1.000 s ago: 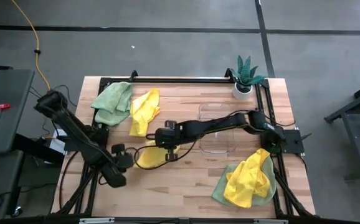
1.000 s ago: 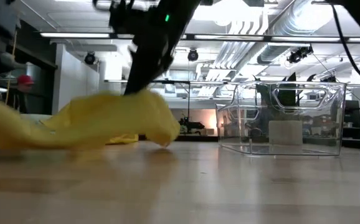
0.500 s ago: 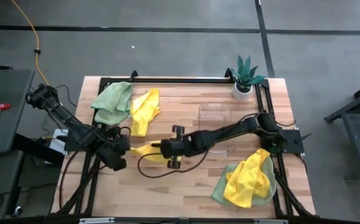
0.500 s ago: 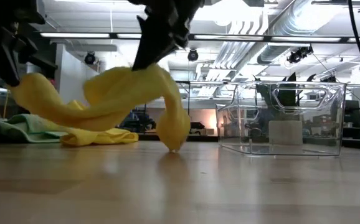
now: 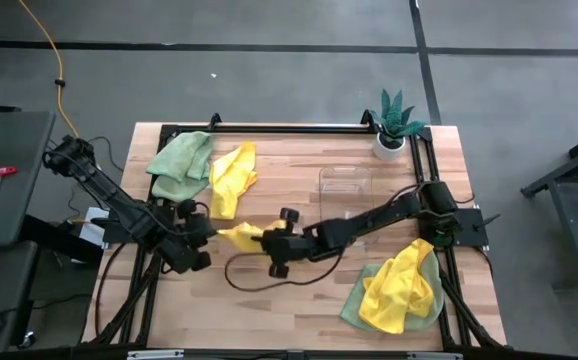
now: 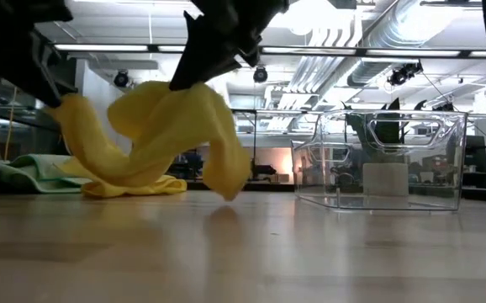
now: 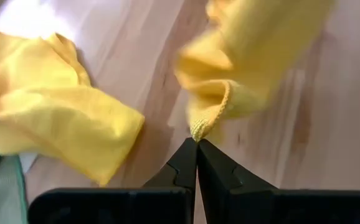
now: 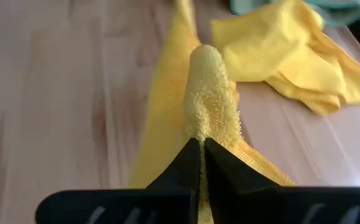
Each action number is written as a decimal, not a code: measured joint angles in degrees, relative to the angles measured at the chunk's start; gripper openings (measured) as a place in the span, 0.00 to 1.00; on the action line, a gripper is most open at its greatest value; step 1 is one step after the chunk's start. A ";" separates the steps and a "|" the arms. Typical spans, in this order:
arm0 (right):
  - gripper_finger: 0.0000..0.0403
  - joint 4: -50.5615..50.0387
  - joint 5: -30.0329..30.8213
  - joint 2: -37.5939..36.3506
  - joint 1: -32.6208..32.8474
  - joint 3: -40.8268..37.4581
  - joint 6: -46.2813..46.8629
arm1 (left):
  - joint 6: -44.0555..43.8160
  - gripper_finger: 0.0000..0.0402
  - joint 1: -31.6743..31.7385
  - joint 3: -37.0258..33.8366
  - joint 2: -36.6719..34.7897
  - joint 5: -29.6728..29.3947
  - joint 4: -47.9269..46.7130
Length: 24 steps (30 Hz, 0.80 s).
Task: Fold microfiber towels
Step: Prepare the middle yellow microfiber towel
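Both grippers, left [image 5: 207, 229] and right [image 5: 265, 237], clamp one soft bright-yellow microfiber towel [image 5: 239, 233] mid-frame; spreading step, next pull corners apart.

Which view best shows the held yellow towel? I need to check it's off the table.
The low view: the yellow towel hangs between both end effectors, clear of the table. The high view shows it mostly hidden by arms; the wrist views show only part of it.

Two dark jointed arms trail black cables, ending in tapered black fingers [image 7: 183, 168].
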 joint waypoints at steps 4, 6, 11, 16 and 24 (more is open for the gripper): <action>0.00 -2.30 -9.27 -0.03 -0.08 0.00 -8.29 | 0.00 0.00 -0.54 -0.06 2.08 -1.67 2.36; 0.00 -3.33 -12.73 0.67 -0.17 -0.09 -10.29 | 0.02 0.00 -0.76 -0.06 3.34 -1.80 3.00; 0.00 -6.36 -15.15 2.32 -0.17 -0.68 -10.51 | 0.02 0.00 -0.76 -0.06 8.13 -0.41 6.80; 0.00 -6.16 -15.42 2.73 -0.17 -0.61 -9.18 | 0.01 0.00 -0.76 0.04 14.11 4.05 14.13; 0.05 -6.06 -15.31 2.78 -0.05 -0.39 -7.51 | 0.04 0.11 1.11 0.24 19.39 16.15 16.77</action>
